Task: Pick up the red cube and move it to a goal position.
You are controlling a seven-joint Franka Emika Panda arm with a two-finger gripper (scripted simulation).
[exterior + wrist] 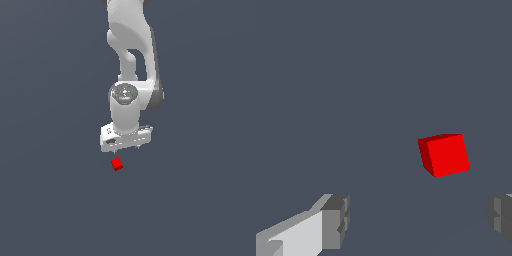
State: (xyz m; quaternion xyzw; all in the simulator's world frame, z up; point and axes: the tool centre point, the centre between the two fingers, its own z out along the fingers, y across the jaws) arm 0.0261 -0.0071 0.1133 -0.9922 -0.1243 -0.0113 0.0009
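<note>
Red cube (117,164) lying alone on the dark grey-blue surface (45,200), sitting just below the white gripper (127,148) in the exterior view and slightly toward that view's left of its middle. Hanging above the cube without touching it, jaws standing wide apart and holding nothing. Showing in the wrist view as red cube (444,155) resting apart from both grey fingertips (336,222), nearer one of them than the other, turned a little askew.

plain dark grey-blue floor (45,200), featureless, fills background.
</note>
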